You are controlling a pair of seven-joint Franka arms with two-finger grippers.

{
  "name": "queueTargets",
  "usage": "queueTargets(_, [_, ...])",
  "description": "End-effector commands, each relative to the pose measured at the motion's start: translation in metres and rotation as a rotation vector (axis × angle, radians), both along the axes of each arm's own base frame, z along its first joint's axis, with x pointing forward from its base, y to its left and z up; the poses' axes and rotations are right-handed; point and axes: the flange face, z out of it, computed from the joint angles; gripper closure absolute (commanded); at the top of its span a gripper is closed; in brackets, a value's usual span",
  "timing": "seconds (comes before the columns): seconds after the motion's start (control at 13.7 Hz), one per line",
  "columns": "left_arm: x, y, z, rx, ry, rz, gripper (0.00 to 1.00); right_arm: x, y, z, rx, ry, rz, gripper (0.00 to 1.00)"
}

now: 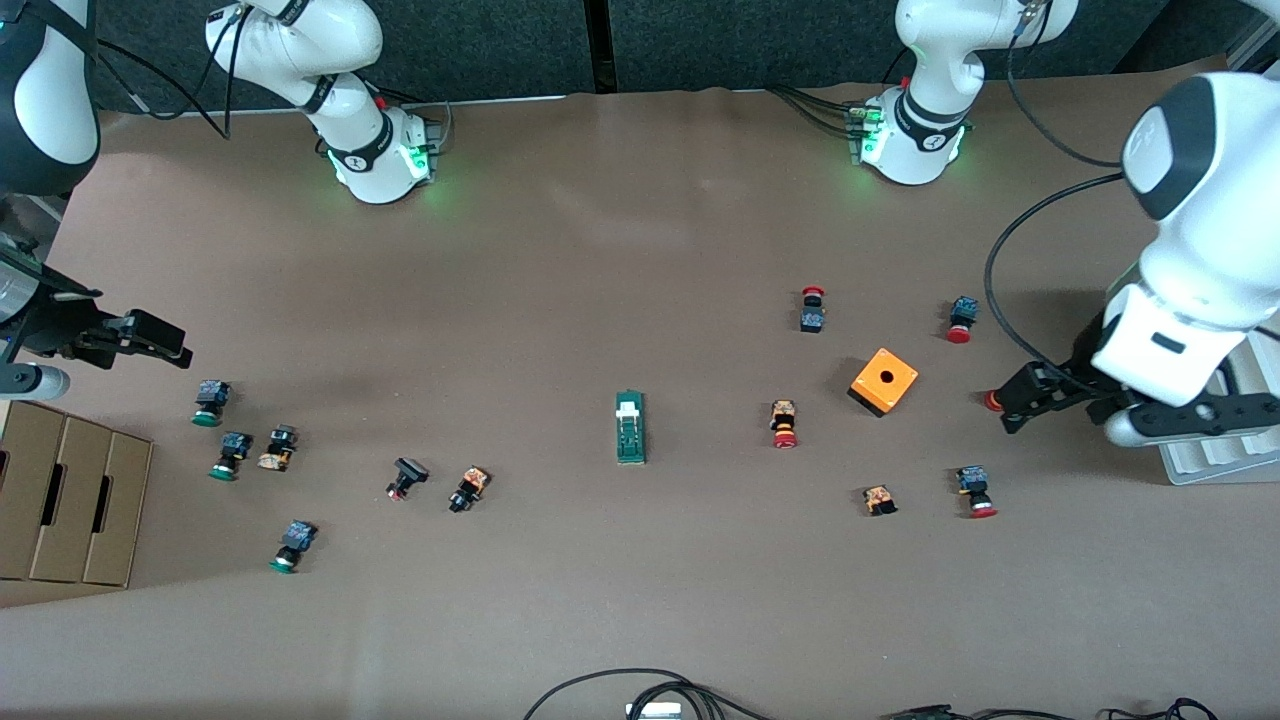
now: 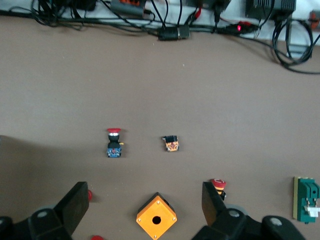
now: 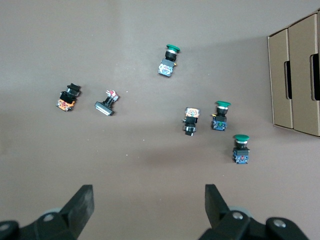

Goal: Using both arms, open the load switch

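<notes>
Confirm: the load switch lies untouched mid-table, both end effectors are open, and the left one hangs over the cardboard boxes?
Wrong on one point: the front view shows the left end effector near the orange cube, not over the boxes. The load switch lies untouched; the right end effector is open too.

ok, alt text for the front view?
A load switch lies mid-table, untouched, with push buttons scattered to both sides and an orange cube nearby. The left gripper and right gripper hang open at the table's ends.

Orange cube [image 1: 883, 381], push buttons [image 1: 783, 423], cardboard boxes [image 1: 60, 495].
</notes>
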Motion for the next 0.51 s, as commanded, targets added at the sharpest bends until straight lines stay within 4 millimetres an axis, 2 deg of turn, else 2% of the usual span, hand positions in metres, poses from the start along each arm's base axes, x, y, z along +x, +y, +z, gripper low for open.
queueTargets(0.0, [-0.004, -0.016, -0.005, 0.001, 0.044, -0.04, 0.0, 0.002, 0.0, 0.004, -0.024, -0.002, 0.01, 0.01])
queueTargets(0.15, [-0.007, -0.018, -0.007, 0.006, 0.06, -0.042, 0.0, 0.002, 0.0, 0.003, -0.023, -0.001, 0.01, 0.01])
queueTargets(0.44, [-0.005, -0.004, -0.005, 0.015, 0.064, -0.073, 0.0, 0.002, 0.0, 0.004, -0.024, -0.002, 0.01, 0.01])
